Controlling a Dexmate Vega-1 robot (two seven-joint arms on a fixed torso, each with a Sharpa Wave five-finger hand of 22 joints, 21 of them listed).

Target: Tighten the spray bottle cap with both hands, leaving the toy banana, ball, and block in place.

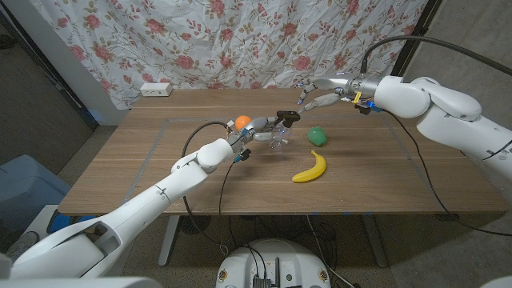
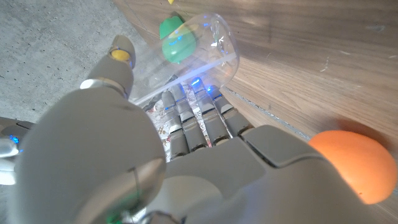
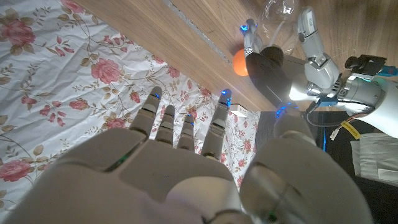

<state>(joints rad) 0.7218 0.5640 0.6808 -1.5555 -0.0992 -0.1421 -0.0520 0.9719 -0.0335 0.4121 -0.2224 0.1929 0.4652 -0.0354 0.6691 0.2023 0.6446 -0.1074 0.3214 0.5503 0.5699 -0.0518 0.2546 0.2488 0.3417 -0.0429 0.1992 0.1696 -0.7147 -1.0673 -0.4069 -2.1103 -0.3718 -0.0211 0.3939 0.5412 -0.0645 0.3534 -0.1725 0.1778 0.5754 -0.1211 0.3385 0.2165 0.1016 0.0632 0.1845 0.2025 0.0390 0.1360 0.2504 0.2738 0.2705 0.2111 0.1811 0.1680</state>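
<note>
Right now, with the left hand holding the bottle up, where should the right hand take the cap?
Probably by the black cap itself, coming from the robot's right. The left hand wraps the clear bottle, leaving the cap as the free end, and it points towards the open right hand hovering just beyond it.

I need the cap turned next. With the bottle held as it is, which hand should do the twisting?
The right hand: it hovers open near the black spray cap, while the left hand grips the clear spray bottle.
</note>
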